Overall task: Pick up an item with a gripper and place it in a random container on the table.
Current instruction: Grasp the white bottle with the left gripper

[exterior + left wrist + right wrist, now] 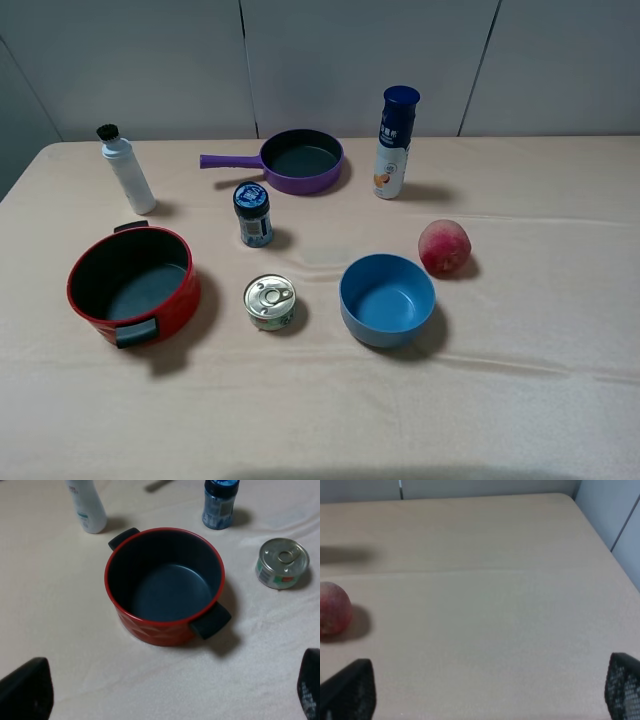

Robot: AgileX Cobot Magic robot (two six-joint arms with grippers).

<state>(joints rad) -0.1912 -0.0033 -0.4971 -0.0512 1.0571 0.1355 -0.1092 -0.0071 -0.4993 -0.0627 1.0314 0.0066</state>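
Left hand [167, 700] open, empty. Slim white bottle [87, 507] stands beyond red pot [165, 585], ahead-left; clear the rim, grip mid-body, probably tippy. Right hand [485, 695] open, empty.

Bright even overhead light, short soft shadows, wrist views slightly blurred, exterior view sharp

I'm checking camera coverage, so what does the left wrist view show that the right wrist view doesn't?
Left wrist only: red pot, tin can, blue-lidded jar, lower part of the slim white bottle. Right wrist only: red fruit, table corner beside the wall. Both: the beige table, plus an open, empty gripper, left gripper and right gripper respectively.
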